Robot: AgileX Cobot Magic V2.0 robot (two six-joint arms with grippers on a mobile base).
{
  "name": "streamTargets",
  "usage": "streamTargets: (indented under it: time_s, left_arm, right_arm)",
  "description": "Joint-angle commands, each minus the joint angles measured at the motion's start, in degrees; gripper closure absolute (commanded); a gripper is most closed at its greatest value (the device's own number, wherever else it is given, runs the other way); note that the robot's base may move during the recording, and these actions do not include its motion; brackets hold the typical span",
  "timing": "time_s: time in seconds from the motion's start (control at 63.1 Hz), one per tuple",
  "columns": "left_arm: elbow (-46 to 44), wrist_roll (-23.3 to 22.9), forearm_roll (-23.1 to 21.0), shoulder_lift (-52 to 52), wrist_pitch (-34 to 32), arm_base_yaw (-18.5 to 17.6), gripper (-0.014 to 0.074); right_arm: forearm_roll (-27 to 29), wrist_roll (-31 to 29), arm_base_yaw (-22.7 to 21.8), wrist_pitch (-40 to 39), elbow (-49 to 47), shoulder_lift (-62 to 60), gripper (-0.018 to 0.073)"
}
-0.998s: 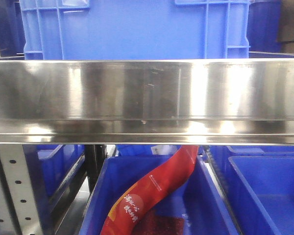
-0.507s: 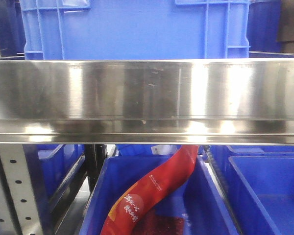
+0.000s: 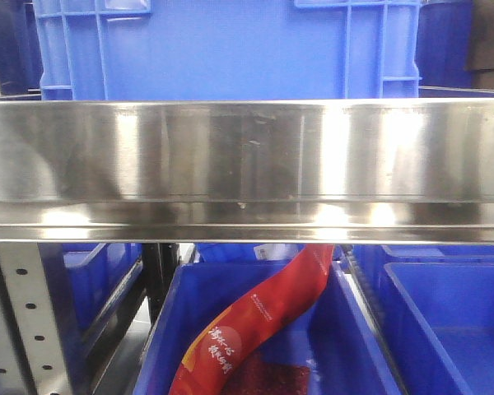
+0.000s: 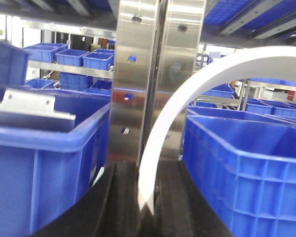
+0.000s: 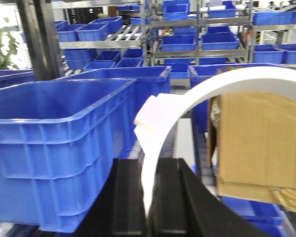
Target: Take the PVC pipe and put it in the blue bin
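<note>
left hand (image 4: 148, 173) — white arc (image 4: 187, 91) is part of the gripper, grip unclear | right hand (image 5: 150, 168) — likewise

PVC pipe (image 4: 185, 94) — blue bin (image 5: 64, 143)

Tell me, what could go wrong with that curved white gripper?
The white arc is part of the gripper itself, and no pipe is seen pinched. A metal shelf post stands straight ahead; the gripper could knock it. In the right wrist view a cardboard box beside the arc could snag it.
</note>
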Motion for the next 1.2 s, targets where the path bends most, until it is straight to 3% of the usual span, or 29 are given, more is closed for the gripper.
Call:
streamTargets:
  time_s: [0.0,0.158,0.206,0.301,0.428,0.776,0.95,1.188]
  left_arm:
    - [-1.92,0.54,-2.2,1.46,1.08,-0.11,0.0707]
    - [-2.55,0.73,-6.48,4.72,1.12,-0.11,0.0707]
    - [-2.91,2.77,-8.19,5.37,1.24,-0.11,0.0707]
    - [-4.63,13.94,-15.9,6.3,1.24,-0.11,0.0707]
    - [-6.86,21.28,-24.03,8.39,1.24,-0.11,0.0707]
    - [-13.56,22.98,-24.41,19.97,1.66,-1.23,0.0707]
    - [-17.46,30.8,-24.53,24.78,-1.1,-7.22,0.0707]
    - [-18.51,31.1,-24.53,32.17,-8.94,-14.76,0.0707]
  right_arm:
    - [0.49,-0.61,1.59,-1.0,-1.07,1.3,0.0727]
    - [0.49,-1.48,5.3,0.42,-6.61,5.57,0.0727]
    - [0.49,-1.72,6.3,0.95,-8.62,6.82,0.0727]
    - [0.49,-2.96,8.65,3.39,-12.53,10.46,0.0727]
    - [0.49,-2.96,10.13,3.72,-15.49,14.06,0.0727]
    - [0.49,-5.5,14.44,1.48,-20.31,23.3,0.0727]
    - [0.11,-5.63,18.55,-3.36,-22.0,26.58,0.0722]
    - [-3.59,-5.63,19.42,-7.16,-22.77,32.37,0.072]
